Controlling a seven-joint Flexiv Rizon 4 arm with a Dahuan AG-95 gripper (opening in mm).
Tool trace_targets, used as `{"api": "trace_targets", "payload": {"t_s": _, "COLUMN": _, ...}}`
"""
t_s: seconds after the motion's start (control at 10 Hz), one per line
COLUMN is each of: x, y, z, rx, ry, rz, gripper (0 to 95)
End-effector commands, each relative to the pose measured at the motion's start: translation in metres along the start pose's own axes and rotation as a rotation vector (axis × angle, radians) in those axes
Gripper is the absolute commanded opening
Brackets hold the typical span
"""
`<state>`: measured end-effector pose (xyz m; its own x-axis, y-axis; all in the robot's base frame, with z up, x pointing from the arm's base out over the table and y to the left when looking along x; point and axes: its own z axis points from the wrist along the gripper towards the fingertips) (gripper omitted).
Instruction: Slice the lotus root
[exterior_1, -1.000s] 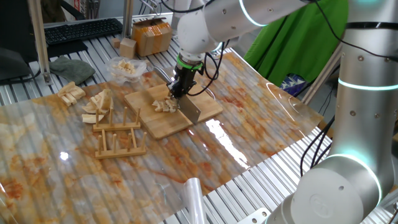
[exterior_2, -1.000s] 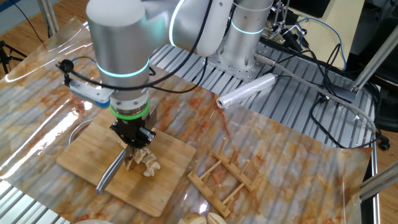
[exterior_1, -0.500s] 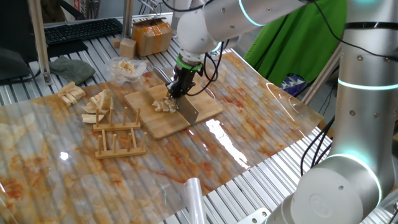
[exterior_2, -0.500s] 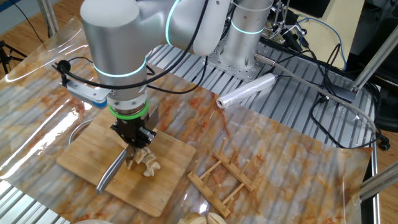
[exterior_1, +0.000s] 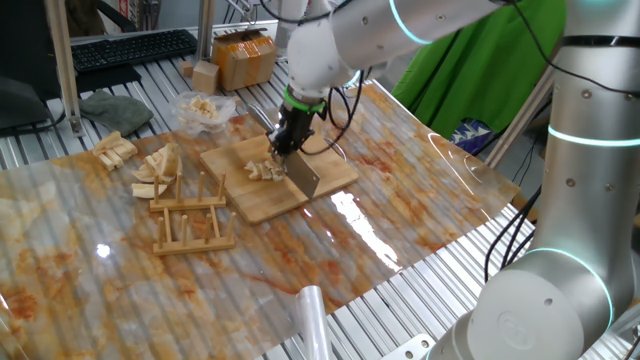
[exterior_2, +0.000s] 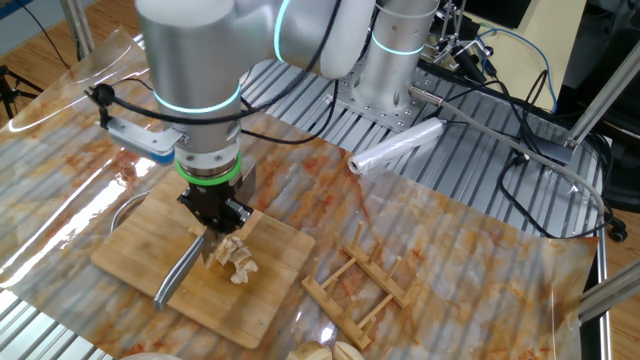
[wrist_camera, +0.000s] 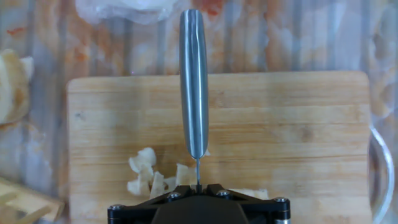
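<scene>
The lotus root is a cluster of small cream cut bits in the middle of the wooden board. My gripper stands right over them, shut on the blade of a steel knife. In the other fixed view the knife slants down to the board just left of the bits, below the gripper. From the hand view the knife runs straight away from the gripper, spine up, with the bits at its left over the board.
A wooden rack stands left of the board, with larger tan wedge pieces behind it. A clear plastic bag of pale bits lies at the back. A roll of plastic wrap lies near the robot base, and a cardboard box sits on the slats.
The hand has risen very slightly with the knife in it. The cut bits and the board have not moved.
</scene>
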<state>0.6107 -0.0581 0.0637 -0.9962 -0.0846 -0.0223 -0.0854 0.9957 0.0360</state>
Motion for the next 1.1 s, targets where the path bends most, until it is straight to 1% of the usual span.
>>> {"api": "trace_targets", "payload": {"t_s": 0.1, "x": 0.0, "y": -0.002, "z": -0.005, "rx": 0.024, "ry": 0.025, "rz": -0.004, "gripper": 0.0}}
{"api": "trace_targets", "payload": {"t_s": 0.3, "x": 0.0, "y": -0.006, "z": -0.01, "rx": 0.029, "ry": 0.03, "rz": -0.017, "gripper": 0.0}}
{"api": "trace_targets", "payload": {"t_s": 0.5, "x": 0.0, "y": -0.013, "z": -0.013, "rx": 0.027, "ry": 0.03, "rz": -0.038, "gripper": 0.0}}
{"api": "trace_targets", "payload": {"t_s": 0.9, "x": 0.002, "y": -0.016, "z": -0.012, "rx": 0.029, "ry": 0.024, "rz": -0.045, "gripper": 0.0}}
{"api": "trace_targets", "payload": {"t_s": 1.1, "x": 0.005, "y": -0.018, "z": -0.01, "rx": 0.027, "ry": 0.027, "rz": -0.047, "gripper": 0.0}}
